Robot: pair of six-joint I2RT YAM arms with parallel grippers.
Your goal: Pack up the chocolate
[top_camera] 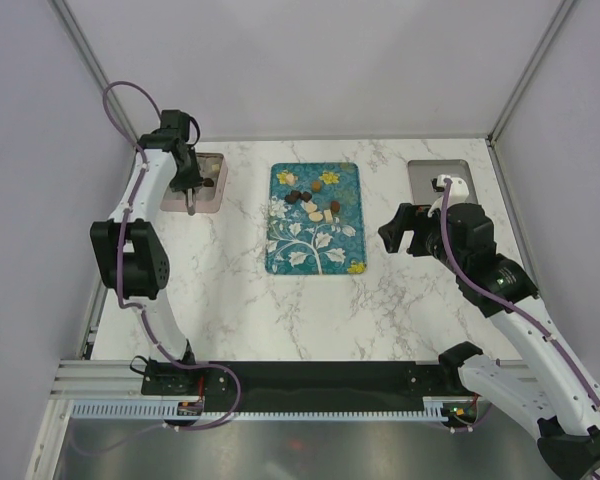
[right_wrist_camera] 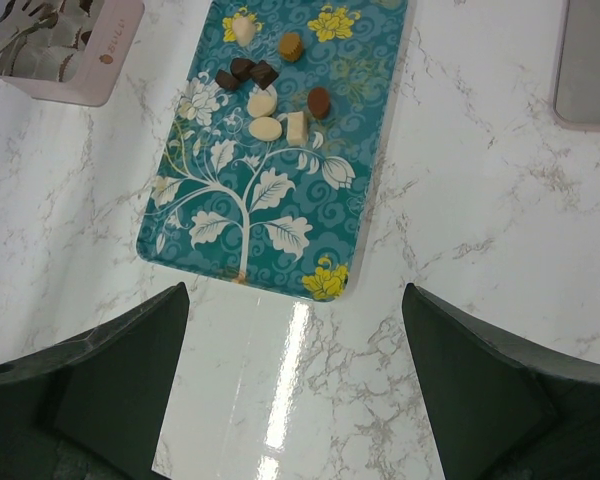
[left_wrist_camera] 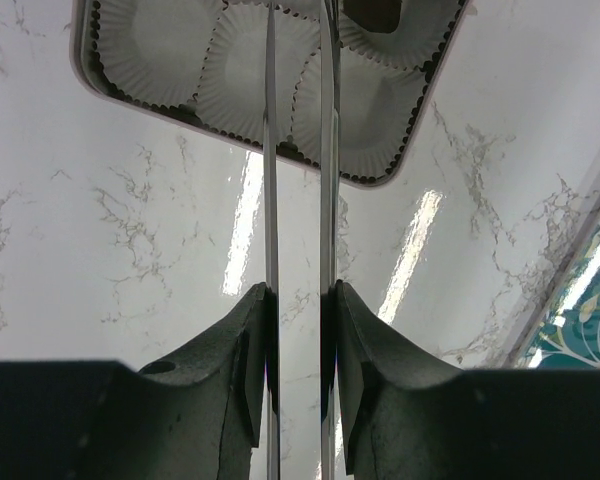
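While tongs [left_wrist_camera: 271, 150] are pinched by the left tool [top_camera: 190, 190] left of the tray [top_camera: 345, 245], chocolate [top_camera: 312, 203] is found on the tray; the right tool [top_camera: 395, 230] is spread.

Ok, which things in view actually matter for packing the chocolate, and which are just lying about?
Part of the job:
chocolate on the teal tray
pink box with paper cups
tongs, held in the left gripper

Lying about:
flat grey panel at the far right, untouched
right gripper, open and holding nothing
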